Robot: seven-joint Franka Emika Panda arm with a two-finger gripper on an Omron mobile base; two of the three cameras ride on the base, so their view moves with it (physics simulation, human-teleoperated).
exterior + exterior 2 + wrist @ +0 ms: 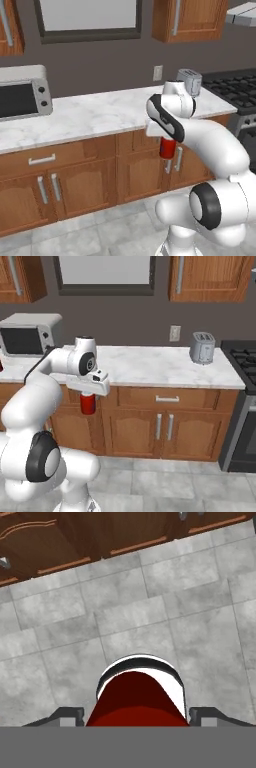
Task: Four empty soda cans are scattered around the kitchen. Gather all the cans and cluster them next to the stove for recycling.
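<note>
Nearest, over the grey tiled floor point(150, 612), the two-finger gripper point(137, 714) pinches 1 small red cylindrical soda can point(88, 403) from above, its long axis upright, hanging in front of the wooden cabinets point(165, 426). Farther off and to the right, past the white marble counter point(150, 367), lies the black gas stove point(235, 90).

A soda can point(87, 403) hangs in the gripper point(88, 401), in front of the lower cabinets point(162, 426) and above the floor point(150, 612), below the level of the surface point(150, 367). On the surface, a microwave point(27, 333) sits at the left end and a toaster point(202, 347) near the right end, well apart. The stove point(242, 363) adjoins the surface on the right, just beside the toaster. Upper cabinets point(210, 276) hang above, flanking a window point(104, 273).
</note>
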